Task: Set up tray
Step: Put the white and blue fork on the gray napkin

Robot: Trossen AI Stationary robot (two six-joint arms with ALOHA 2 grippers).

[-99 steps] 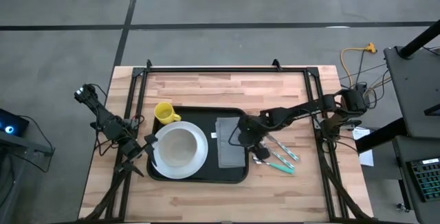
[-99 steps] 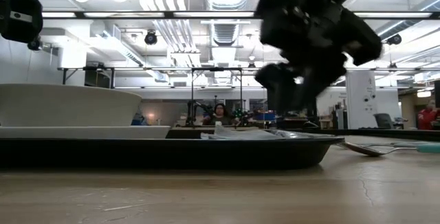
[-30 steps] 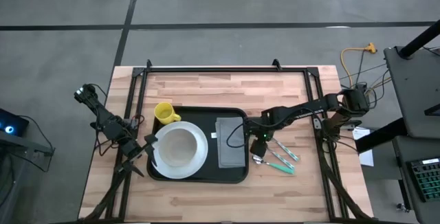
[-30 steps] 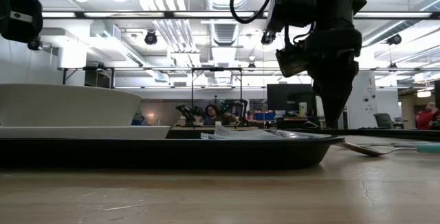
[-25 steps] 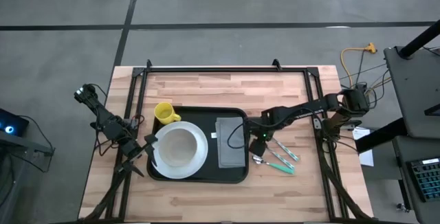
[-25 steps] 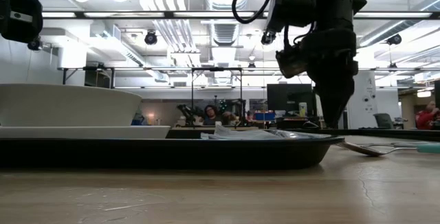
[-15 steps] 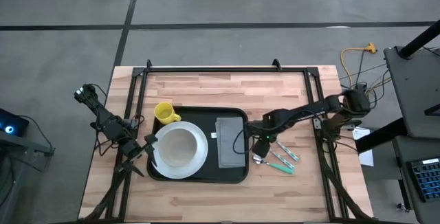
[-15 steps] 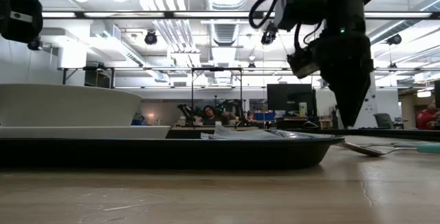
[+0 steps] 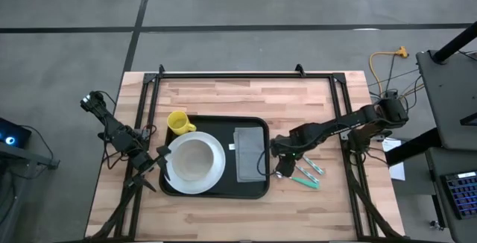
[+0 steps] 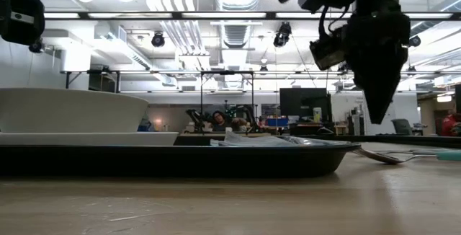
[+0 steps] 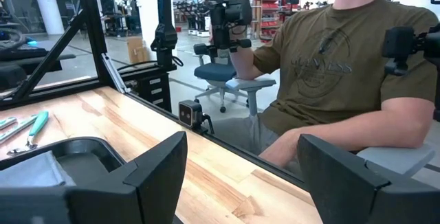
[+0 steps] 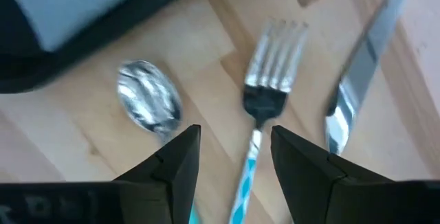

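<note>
Black tray [image 9: 216,189] flat on the wooden tabletop [image 9: 223,94], left of centre in the high view. On it: white plate [image 9: 195,159] to the left, grey folded napkin [image 9: 250,153] to the right. Yellow mug [image 9: 178,122] at the tray's far left corner, whether on the rim or just off it not clear.

Just beyond the tray's right edge, on bare wood: spoon [image 12: 148,100], fork [image 12: 269,73] and knife [image 12: 361,80] side by side, teal handles.

Right claw [image 12: 230,148] poised above the cutlery, pointing down, fingers [image 12: 180,157] parted with the fork's neck between them, gripping nothing.

Left claw [image 11: 237,172] parked at the tray's left edge near the plate, fingers spread wide, empty. Beyond the tabletop, a seated person [image 11: 337,80].
</note>
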